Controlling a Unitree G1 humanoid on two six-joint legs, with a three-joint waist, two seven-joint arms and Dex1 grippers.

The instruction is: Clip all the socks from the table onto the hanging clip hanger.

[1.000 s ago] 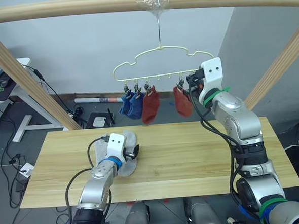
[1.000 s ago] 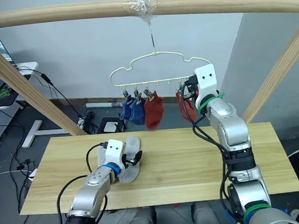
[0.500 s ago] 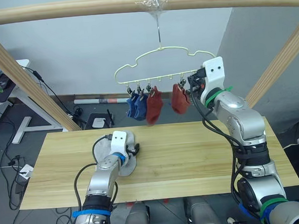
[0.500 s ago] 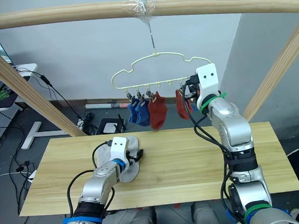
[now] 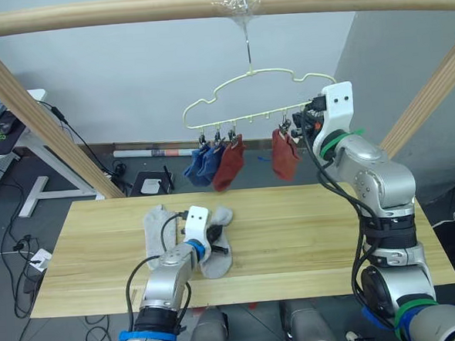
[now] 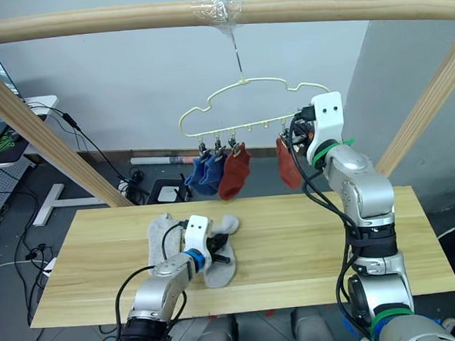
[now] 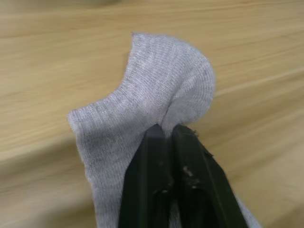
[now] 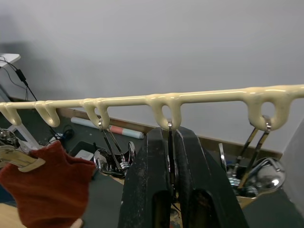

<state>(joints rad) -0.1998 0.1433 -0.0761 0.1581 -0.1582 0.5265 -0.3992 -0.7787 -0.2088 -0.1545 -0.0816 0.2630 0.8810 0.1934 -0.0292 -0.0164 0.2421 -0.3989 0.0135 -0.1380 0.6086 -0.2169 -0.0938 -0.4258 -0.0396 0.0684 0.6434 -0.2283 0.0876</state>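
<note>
Left pincer point(image 7: 169, 130) pinches a grey sock point(image 7: 156, 90); right pincer point(image 8: 169, 135) squeezes a hanger clip point(image 8: 169, 142).

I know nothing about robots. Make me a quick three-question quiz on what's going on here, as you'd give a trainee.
1. How many socks hang from the clip hanger?
2. True or false: the left gripper is shut on a rust red sock.
3. What is the right gripper closed on? A) a blue sock B) a metal clip on the hanger C) the wooden beam

Key
1. Four: two blue socks, two rust red socks.
2. False: it pinches a grey sock lying on the table; a second grey sock lies beside it.
3. B
</note>
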